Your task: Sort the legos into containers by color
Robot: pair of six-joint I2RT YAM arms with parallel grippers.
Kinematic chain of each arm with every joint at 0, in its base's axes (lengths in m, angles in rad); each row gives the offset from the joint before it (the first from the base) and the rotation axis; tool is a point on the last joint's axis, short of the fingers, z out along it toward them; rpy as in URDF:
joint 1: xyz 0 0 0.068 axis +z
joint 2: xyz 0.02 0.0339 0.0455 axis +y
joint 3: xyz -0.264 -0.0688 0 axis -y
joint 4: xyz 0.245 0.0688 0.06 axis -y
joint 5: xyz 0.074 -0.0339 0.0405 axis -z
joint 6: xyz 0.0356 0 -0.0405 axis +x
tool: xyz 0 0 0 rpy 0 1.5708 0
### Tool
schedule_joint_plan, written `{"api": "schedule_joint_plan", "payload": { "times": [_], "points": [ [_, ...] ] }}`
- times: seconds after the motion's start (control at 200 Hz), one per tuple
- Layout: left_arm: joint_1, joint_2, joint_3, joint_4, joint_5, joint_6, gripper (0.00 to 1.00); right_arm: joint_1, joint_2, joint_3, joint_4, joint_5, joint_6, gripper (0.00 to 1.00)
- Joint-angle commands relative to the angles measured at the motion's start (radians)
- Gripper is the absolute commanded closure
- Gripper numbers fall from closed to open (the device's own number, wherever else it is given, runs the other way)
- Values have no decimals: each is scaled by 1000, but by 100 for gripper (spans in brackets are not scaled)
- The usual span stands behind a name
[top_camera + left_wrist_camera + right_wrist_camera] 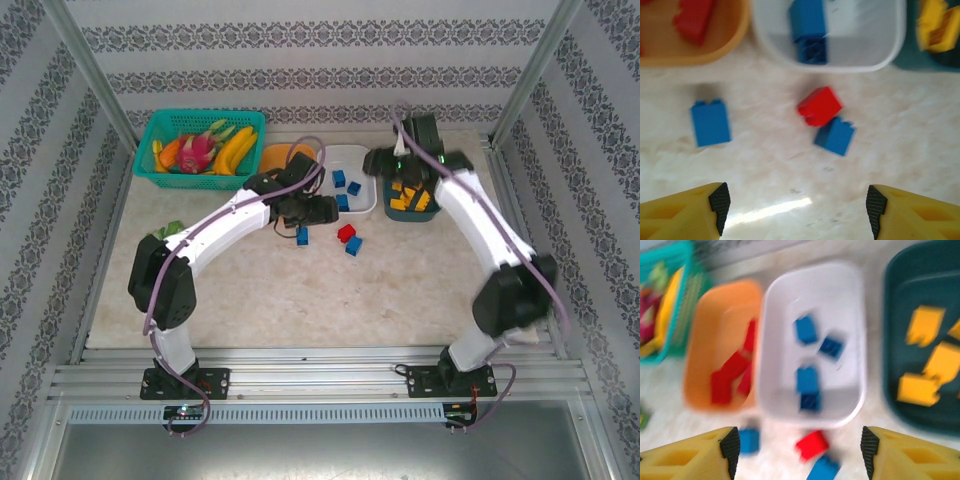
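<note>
Three glossy studded bricks lie loose on the marbled tabletop [900,165]: red brick [820,105], blue brick [835,135] touching it at 5 o'clock, second blue brick [710,122] apart at 9 o'clock. At 12 o'clock stand smooth oval bins: orange bin [725,315], white bin [835,295], teal bin [900,315]. Left gripper [796,207] and right gripper [800,452] gape, empty.

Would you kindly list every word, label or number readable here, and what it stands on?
None can be read. The legos, the three bins and the mesh basket show no print; the wallpaper bands are ornament, not letters. Any marking on the arm bases is too small to tell.
</note>
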Motion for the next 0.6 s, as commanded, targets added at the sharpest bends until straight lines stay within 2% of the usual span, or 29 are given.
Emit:
{"api": "schedule_joint_plan", "payload": {
  "times": [0.0, 0.1, 0.225, 0.41, 0.595],
  "points": [
    [-4, 8, -78, -22, -95, -15, 26, 15, -141, -303, 320, -181, 65, 31],
    [-2, 50, -88, 10, -102, -10, 25, 51, -284, -548, 461, -258, 120, 31],
    [5, 116, -70, 24, -135, 3, 24, 100, -452, -779, 570, -235, 175, 29],
    [16, 198, -39, 36, -151, 20, 23, 113, -561, -880, 527, -207, 209, 28],
    [28, 256, -15, 49, -179, 39, 27, 115, -598, -888, 515, -221, 223, 27]
  ]
}}
